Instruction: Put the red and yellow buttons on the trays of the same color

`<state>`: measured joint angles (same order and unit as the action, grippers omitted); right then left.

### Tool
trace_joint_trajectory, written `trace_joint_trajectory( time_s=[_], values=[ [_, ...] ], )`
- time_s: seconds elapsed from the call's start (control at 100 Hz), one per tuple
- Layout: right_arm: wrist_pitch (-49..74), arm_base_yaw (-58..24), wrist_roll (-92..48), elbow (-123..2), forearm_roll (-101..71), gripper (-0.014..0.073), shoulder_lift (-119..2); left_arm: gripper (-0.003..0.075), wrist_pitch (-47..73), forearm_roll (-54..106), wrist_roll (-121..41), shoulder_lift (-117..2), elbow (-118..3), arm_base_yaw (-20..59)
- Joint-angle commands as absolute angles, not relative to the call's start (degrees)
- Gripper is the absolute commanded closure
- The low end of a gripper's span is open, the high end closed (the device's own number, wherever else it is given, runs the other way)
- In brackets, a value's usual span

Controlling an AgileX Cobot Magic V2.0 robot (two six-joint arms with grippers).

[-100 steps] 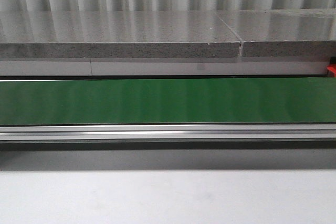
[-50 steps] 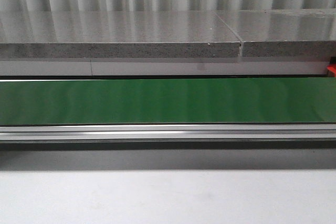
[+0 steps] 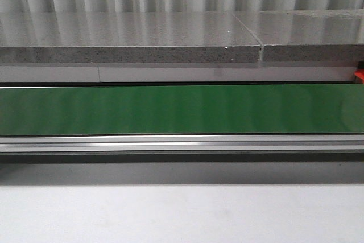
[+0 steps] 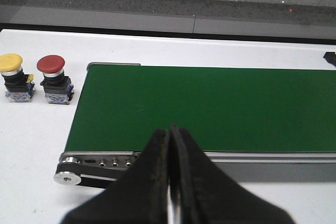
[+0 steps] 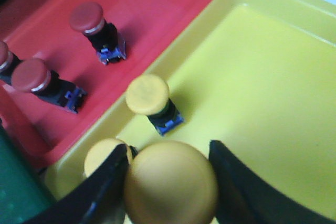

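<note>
1. Already, three red mushroom-head buttons (image 5: pixel 94 31) are sitting in the red plastic tray (image 5: pixel 157 3), two yellow ones (image 5: pixel 152 100) in the yellow plastic tray (image 5: pixel 273 77).
2. Right fingers (image 5: pixel 170 182) are gripping another yellow button over the yellow tray.
3. Left fingers (image 4: pixel 170 182) are pressing together, empty, above the green conveyor belt (image 4: pixel 210 108); one yellow button (image 4: pixel 13 74) and one red button (image 4: pixel 54 77) are waiting on the white tabletop (image 4: pixel 31 140).

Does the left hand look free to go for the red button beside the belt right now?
Probably yes. The left hand is shut and holds nothing, and the red button stands upright on open table beside the conveyor belt, apart from the yellow button. Nothing blocks the way.
</note>
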<state>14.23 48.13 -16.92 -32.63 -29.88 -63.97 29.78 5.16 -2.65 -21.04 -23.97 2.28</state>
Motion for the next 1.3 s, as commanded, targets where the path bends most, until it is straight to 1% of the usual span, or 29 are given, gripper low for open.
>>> trace_joint_trajectory(
  time_s=[0.0,0.25,0.35,0.66,1.03,1.08,1.15,1.25,1.29],
  values=[
    [7.8,48.5,-16.9,-30.9,-30.0,0.0452,-63.3,0.0741,25.8,5.6,-2.5,-21.4,-25.5,2.7],
    [0.0,48.2,-16.8,-24.1,-32.6,0.0452,-63.5,0.0741,25.8,5.6,-2.5,-21.4,-25.5,2.7],
    [0.0,47.9,-16.8,-23.9,-33.9,0.0452,-64.9,0.0741,25.8,5.6,-2.5,-21.4,-25.5,2.7],
    [-1.0,42.2,-16.8,-23.9,-33.9,0.0452,-70.3,0.0741,25.8,5.6,-2.5,-21.4,-25.5,2.7],
    [-1.7,42.0,-16.9,-23.9,-33.8,0.0443,-74.0,0.0741,25.8,5.6,-2.5,-21.4,-25.5,2.7],
    [-1.7,42.0,-17.2,-23.9,-33.8,0.0420,-74.1,0.0741,25.8,5.6,-2.5,-21.4,-25.5,2.7],
    [-1.8,42.0,-17.3,-24.0,-33.8,0.0348,-74.1,0.0741,25.8,5.6,-2.5,-21.4,-25.5,2.7],
    [-2.0,42.0,-17.3,-24.1,-33.8,0.0183,-74.1,0.0741,25.8,5.6,-2.5,-21.4,-25.5,2.7],
    [-2.2,42.0,-17.3,-24.1,-33.8,0.0134,-74.0,0.0741,25.8,5.6,-2.5,-21.4,-25.5,2.7]
  ],
)
